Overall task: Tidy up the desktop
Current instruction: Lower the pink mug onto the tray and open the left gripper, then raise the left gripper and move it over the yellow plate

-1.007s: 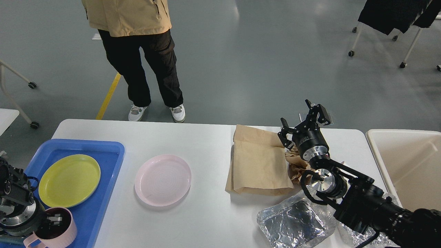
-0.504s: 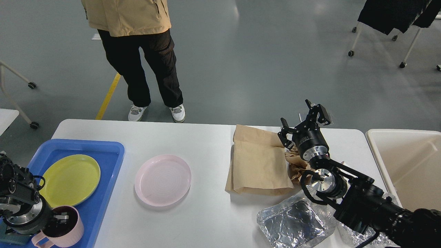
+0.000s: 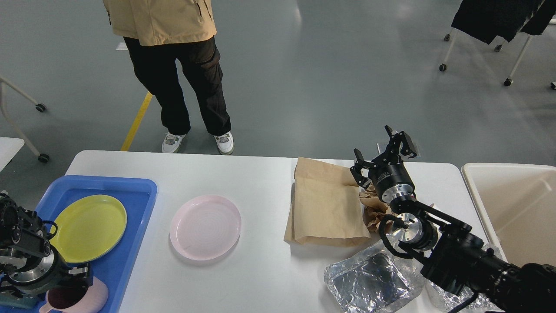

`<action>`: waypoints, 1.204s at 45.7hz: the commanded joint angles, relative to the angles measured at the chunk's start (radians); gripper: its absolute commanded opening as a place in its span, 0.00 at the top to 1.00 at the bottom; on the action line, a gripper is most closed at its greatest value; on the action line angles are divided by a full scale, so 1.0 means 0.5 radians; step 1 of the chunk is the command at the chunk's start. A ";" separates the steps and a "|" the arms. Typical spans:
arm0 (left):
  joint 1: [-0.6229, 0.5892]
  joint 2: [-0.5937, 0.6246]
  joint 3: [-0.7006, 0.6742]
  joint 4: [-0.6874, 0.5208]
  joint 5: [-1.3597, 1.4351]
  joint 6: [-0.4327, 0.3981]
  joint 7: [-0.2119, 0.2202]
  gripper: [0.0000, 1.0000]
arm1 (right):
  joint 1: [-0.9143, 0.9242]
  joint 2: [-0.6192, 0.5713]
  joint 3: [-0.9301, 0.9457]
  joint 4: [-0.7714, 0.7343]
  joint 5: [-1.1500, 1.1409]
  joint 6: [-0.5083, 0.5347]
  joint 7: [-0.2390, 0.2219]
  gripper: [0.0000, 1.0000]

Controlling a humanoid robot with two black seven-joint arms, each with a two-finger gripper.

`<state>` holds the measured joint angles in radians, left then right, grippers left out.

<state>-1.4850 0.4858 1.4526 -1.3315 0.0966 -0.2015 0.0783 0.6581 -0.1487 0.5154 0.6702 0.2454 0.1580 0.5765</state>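
At the bottom left corner, the robot's left claw (image 3: 76, 276) hangs just above a pink mug (image 3: 76, 296), its short fingers parted and not gripping the mug. The mug sits at the near edge of a blue tray (image 3: 130, 191), right beside a yellow plate (image 3: 87, 228) that already lies in the tray. The left arm is bent low and close to the picture's edge, wrist turned down toward the mug. Across the table (image 3: 243, 174), the right claw (image 3: 382, 150) is raised above the far right side, fingers spread wide and empty, pointing up and away; its arm stretches in from the bottom right corner, with the silver wrist joints over the clutter. Under and beside that arm lie a flat brown paper bag (image 3: 325, 208), a wad of crumpled brown paper (image 3: 373, 206) touching the bag's right edge, and a crinkled silvery plastic bag near the front edge. A pink plate (image 3: 205, 227) rests alone on the bare white top, between the blue tray and the bag. A cream bin (image 3: 512, 204) stands just past the table's right end and looks empty as far as can be seen. By my reckoning the tidying is early to midway: the yellow plate and the mug are in the tray, while the pink plate, bag, paper and plastic are yet to be cleared. A person (image 3: 173, 65) stands behind the table.
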 commanded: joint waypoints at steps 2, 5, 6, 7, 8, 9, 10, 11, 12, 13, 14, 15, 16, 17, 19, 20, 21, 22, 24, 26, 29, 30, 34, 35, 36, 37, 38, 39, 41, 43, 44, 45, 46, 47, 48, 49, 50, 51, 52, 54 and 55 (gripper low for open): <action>-0.021 0.013 0.028 0.000 0.009 -0.030 0.003 0.03 | 0.000 0.000 0.000 0.000 0.000 0.000 0.000 0.00; -0.055 0.038 0.037 0.000 0.012 -0.079 0.003 0.03 | 0.000 0.000 0.000 0.000 0.000 0.000 -0.003 0.00; -0.070 0.050 0.043 0.000 0.015 -0.094 0.003 0.03 | 0.000 0.000 0.000 0.000 0.000 0.000 0.000 0.00; -0.089 0.065 0.052 0.000 0.018 -0.115 0.003 0.03 | 0.000 0.000 0.000 0.000 0.000 0.000 0.000 0.00; -0.110 0.084 0.058 0.000 0.021 -0.143 0.000 0.03 | 0.000 0.000 0.000 0.000 0.000 0.003 0.000 0.00; -0.128 0.099 0.064 0.000 0.025 -0.174 0.000 0.03 | 0.000 0.000 0.000 0.000 0.000 0.000 -0.003 0.00; -0.150 0.111 0.064 0.000 0.025 -0.207 0.000 0.03 | 0.000 0.000 0.000 0.000 0.000 0.000 0.000 0.00; -0.171 0.117 0.064 0.000 0.028 -0.247 0.000 0.03 | 0.000 0.000 0.000 0.000 0.000 0.000 0.000 0.00; -0.187 0.121 0.064 0.000 0.028 -0.290 0.000 0.03 | 0.000 0.000 0.000 0.000 0.000 0.000 0.000 0.00; -0.202 0.124 0.068 0.003 0.028 -0.333 0.000 0.03 | 0.000 0.000 0.000 0.000 0.000 0.000 0.000 0.00; -0.214 0.124 0.071 0.003 0.028 -0.379 0.000 0.03 | 0.000 0.000 0.000 0.000 0.000 0.000 0.000 0.00; -0.224 0.124 0.077 0.006 0.031 -0.422 0.000 0.03 | 0.000 0.000 0.000 0.000 0.000 0.000 0.000 0.00; -0.236 0.124 0.083 0.006 0.031 -0.468 0.000 0.03 | 0.000 0.000 0.000 0.000 0.000 0.000 0.000 0.00; -0.251 0.124 0.086 0.009 0.031 -0.517 0.000 0.03 | -0.003 0.000 0.000 0.000 0.000 0.000 0.000 0.00; -0.297 0.133 0.104 0.015 0.052 -0.627 0.000 0.03 | 0.000 0.000 0.000 0.000 0.000 0.000 0.000 0.00; -0.334 0.136 0.113 0.024 0.073 -0.683 -0.006 0.03 | 0.000 0.000 0.000 0.000 0.000 0.000 0.000 0.00; -0.374 0.142 0.123 0.043 0.095 -0.744 -0.012 0.03 | 0.000 0.000 0.000 0.000 0.000 0.000 0.000 0.00; -0.420 0.151 0.126 0.064 0.116 -0.808 -0.018 0.03 | 0.000 0.000 0.000 -0.003 0.000 0.000 0.000 0.00; -0.512 0.173 0.123 0.104 0.144 -0.946 -0.028 0.03 | -0.003 0.000 0.000 0.000 0.000 0.000 0.000 0.00; -0.595 0.191 0.120 0.138 0.150 -1.097 -0.031 0.03 | 0.000 0.000 0.000 0.000 0.000 0.000 0.000 0.00; -0.730 0.209 0.114 0.181 0.138 -1.278 -0.034 0.03 | -0.003 0.000 0.000 0.000 0.000 0.000 0.000 0.00; -0.782 0.210 0.114 0.193 0.132 -1.321 -0.040 0.03 | -0.003 0.000 0.000 0.000 0.000 0.000 0.000 0.00; -0.993 0.200 0.117 0.233 0.110 -1.383 -0.043 0.03 | -0.003 0.000 0.000 -0.003 0.000 0.000 0.000 0.00; -1.030 0.194 0.114 0.233 0.107 -1.383 -0.043 0.03 | -0.003 0.000 0.000 0.000 0.000 0.000 -0.003 0.00; -1.061 0.188 0.114 0.236 0.098 -1.380 -0.043 0.04 | -0.003 0.000 0.000 0.000 0.000 0.003 0.000 0.00; -1.083 0.182 0.114 0.236 0.086 -1.380 -0.043 0.04 | -0.003 0.000 0.000 0.000 0.000 0.003 0.000 0.00; -1.101 0.173 0.114 0.236 0.074 -1.376 -0.043 0.04 | -0.003 -0.003 0.000 0.000 0.000 0.000 0.000 0.00; -1.107 0.158 0.111 0.239 0.055 -1.373 -0.040 0.04 | -0.003 -0.003 0.000 0.000 0.000 0.000 0.000 0.00; -1.110 0.121 0.107 0.239 0.009 -1.361 -0.040 0.04 | -0.003 0.000 0.000 0.000 0.000 0.000 0.000 0.00; -1.104 0.072 0.111 0.242 -0.049 -1.334 -0.037 0.04 | -0.003 0.000 0.000 0.000 0.000 0.003 0.000 0.00; -1.098 0.044 0.114 0.242 -0.079 -1.312 -0.037 0.04 | -0.003 0.000 0.000 0.000 0.000 0.000 0.000 0.00; -1.086 0.020 0.114 0.239 -0.113 -1.288 -0.037 0.04 | -0.003 0.000 0.000 0.000 0.000 0.000 0.000 0.00; -1.077 -0.005 0.114 0.236 -0.150 -1.260 -0.034 0.04 | -0.003 0.000 0.000 0.000 0.000 0.000 -0.003 0.00; -1.058 -0.023 0.117 0.233 -0.187 -1.230 -0.034 0.04 | -0.003 0.000 0.000 0.000 0.000 0.000 0.000 0.00; -1.034 -0.042 0.114 0.233 -0.224 -1.202 -0.034 0.04 | -0.003 0.000 0.000 0.000 0.000 0.003 0.000 0.00; -1.000 -0.057 0.114 0.233 -0.263 -1.177 -0.034 0.04 | -0.003 0.000 0.000 0.000 0.000 0.003 0.000 0.00; -0.967 -0.070 0.108 0.233 -0.309 -1.147 -0.034 0.04 | -0.003 0.000 0.000 0.000 0.000 0.000 -0.003 0.00; -0.939 -0.082 0.104 0.233 -0.358 -1.110 -0.034 0.05 | -0.003 0.000 0.000 0.000 0.000 0.000 0.000 0.00; -0.917 -0.094 0.101 0.233 -0.411 -1.073 -0.031 0.05 | 0.000 0.000 0.000 0.000 0.000 0.000 0.000 0.00; -0.884 -0.119 0.098 0.224 -0.521 -0.993 -0.031 0.05 | 0.000 0.000 0.000 0.000 0.000 0.000 0.000 0.00; -0.871 -0.128 0.095 0.215 -0.570 -0.953 -0.028 0.05 | -0.003 0.000 0.000 0.000 0.000 0.000 0.000 0.00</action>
<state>-1.9694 0.4535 1.5067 -1.2145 -0.0626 -0.7710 0.0617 0.6565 -0.1491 0.5154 0.6704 0.2455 0.1587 0.5766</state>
